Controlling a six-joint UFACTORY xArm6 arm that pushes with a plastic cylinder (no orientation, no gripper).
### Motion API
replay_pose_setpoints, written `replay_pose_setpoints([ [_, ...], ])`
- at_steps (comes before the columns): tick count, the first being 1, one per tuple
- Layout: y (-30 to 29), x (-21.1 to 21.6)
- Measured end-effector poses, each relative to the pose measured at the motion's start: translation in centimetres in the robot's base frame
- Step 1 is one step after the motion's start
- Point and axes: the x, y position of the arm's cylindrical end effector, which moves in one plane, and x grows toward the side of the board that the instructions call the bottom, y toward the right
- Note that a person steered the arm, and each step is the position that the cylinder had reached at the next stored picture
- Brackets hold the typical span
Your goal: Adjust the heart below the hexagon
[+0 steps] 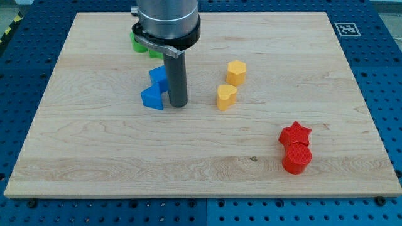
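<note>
A yellow hexagon block sits right of the board's middle. A yellow heart block lies just below it, slightly to the left, with a small gap between them. My tip rests on the board to the left of the heart, a fair gap away. It stands right beside a blue triangle block and just below a blue block that the rod partly hides.
A green block lies at the view's top, mostly hidden behind the arm's body. A red star and a red cylinder sit together at the lower right. The wooden board ends at a blue perforated table.
</note>
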Motion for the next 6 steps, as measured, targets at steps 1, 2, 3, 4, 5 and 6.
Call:
replay_pose_setpoints([
  [1, 2.8, 0.0],
  [2, 6.5, 0.0],
  [3, 7.5, 0.0],
  [4, 6.7, 0.0],
  [5, 2.0, -0.4],
  [6, -1.1, -2.0],
])
